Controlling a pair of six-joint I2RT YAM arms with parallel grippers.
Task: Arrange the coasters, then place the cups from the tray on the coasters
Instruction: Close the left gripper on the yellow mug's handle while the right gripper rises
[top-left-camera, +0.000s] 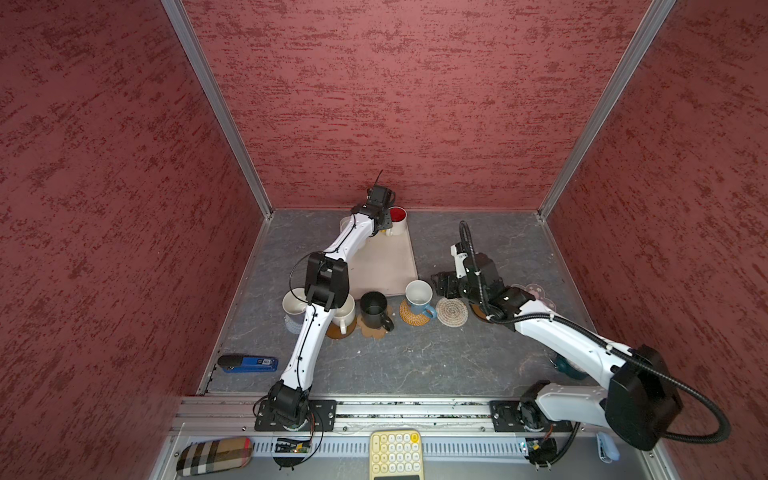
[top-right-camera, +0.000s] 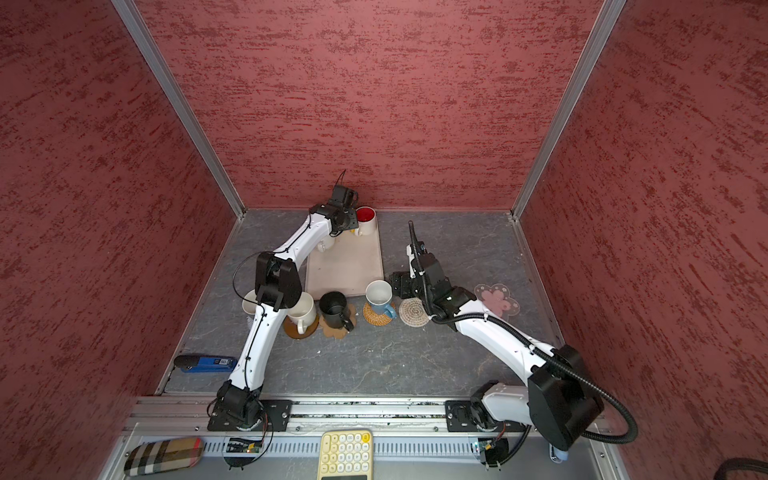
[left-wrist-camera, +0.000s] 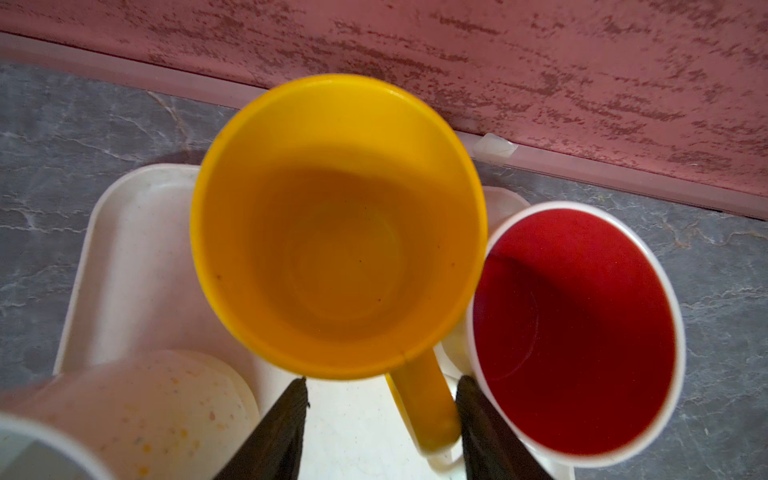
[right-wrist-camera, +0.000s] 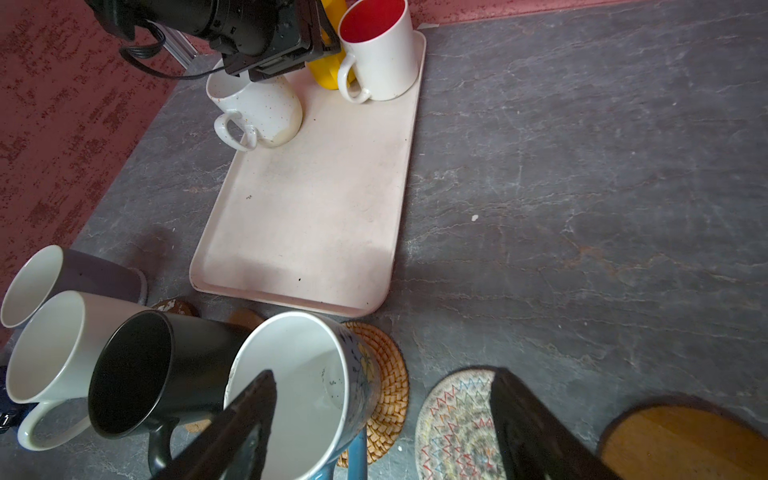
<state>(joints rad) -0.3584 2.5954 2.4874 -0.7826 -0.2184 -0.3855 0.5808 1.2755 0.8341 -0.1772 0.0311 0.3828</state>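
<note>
Blue cup (right-wrist-camera: 299, 374) stands nearest on its rattan coaster (right-wrist-camera: 390, 390), the right hand (right-wrist-camera: 384, 374) wide open and empty just beside it. Farther, at the far end of the tray (right-wrist-camera: 307, 208), the left hand (left-wrist-camera: 382, 379), half open, straddles the handle of the yellow cup (left-wrist-camera: 336, 232) without gripping; lifting might topple the crowding red-lined cup (left-wrist-camera: 573, 332).

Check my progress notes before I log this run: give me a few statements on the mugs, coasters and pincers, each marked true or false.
1. Three mugs stand on the tray: the yellow mug, the red-lined mug and the speckled mug. True.
2. The black mug stands on the rattan coaster. False: it stands on the paw coaster; the light blue mug is on the rattan one.
3. The left pincer straddles the yellow mug's handle. True.
4. The whitish woven coaster bears a mug. False: it is bare.
5. The right pincer grips the light blue mug. False: it is open and holds nothing.
</note>
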